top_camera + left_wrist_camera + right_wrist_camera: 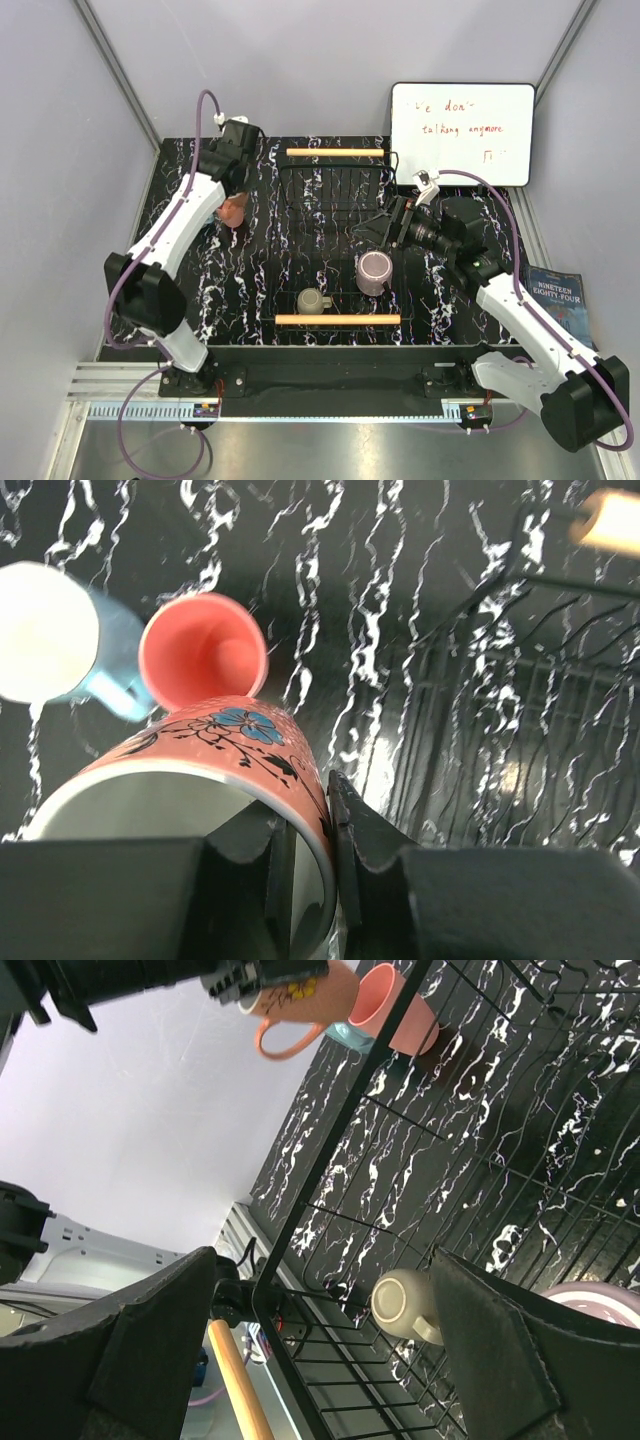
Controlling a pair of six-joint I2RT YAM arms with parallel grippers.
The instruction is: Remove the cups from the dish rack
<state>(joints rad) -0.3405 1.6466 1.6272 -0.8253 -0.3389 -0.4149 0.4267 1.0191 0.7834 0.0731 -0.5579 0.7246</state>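
The black wire dish rack (pixel 335 200) sits mid-table and holds two cups, a mauve one (pixel 374 272) and a small olive-grey one (pixel 312 301). Left of the rack, my left gripper (pixel 237 202) is shut on the rim of the terracotta cup (pixel 215 742), one finger inside and one outside. Below it a pink cup (pixel 205 650) and a light blue cup (pixel 60 635) rest on the table. My right gripper (pixel 373 231) hovers open over the rack. In its wrist view the olive-grey cup (pixel 405 1305) lies by its right finger, and the mauve cup (pixel 600 1305) shows at the lower right.
A white whiteboard (pixel 462 133) leans at the back right. A blue book (pixel 560 300) lies off the table's right side. The rack has a wooden handle at its far end (pixel 335 152) and one at its near end (pixel 337 319). Grey walls enclose the table.
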